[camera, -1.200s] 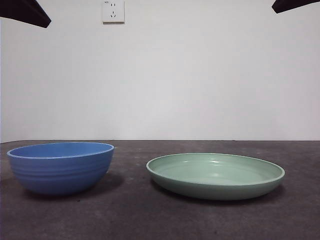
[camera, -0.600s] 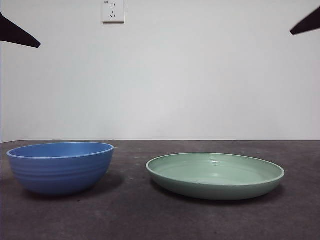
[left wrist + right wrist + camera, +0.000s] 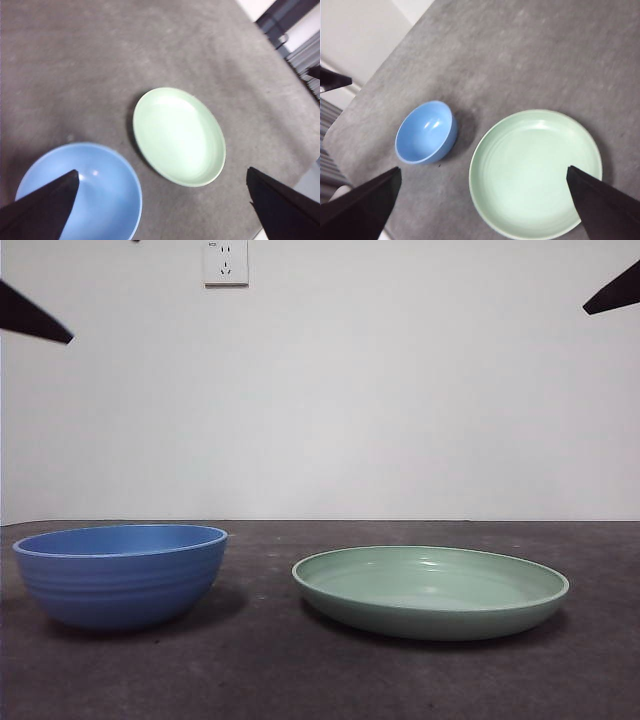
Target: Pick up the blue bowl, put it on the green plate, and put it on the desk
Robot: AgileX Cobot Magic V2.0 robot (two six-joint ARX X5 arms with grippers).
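Note:
The blue bowl (image 3: 120, 575) stands upright and empty on the desk (image 3: 300, 680) at the left. The green plate (image 3: 430, 590) lies empty to its right, a short gap between them. Both show from above in the left wrist view, the bowl (image 3: 90, 195) and the plate (image 3: 177, 135), and in the right wrist view, the bowl (image 3: 425, 132) and the plate (image 3: 535, 172). My left gripper (image 3: 162, 210) is open, high above the bowl's side. My right gripper (image 3: 482, 210) is open, high above the plate. In the front view each arm shows only as a black tip, one at the left edge (image 3: 30, 318), one at the right edge (image 3: 615, 292).
A white wall with a socket (image 3: 226, 262) stands behind the desk. The desk's edge and grey slatted things beyond it show in the left wrist view (image 3: 300, 55).
The black tip at the top left has sunk lower along the left edge and grown thinner. The tip at the top right has moved down and further right. Bowl and plate have not moved.

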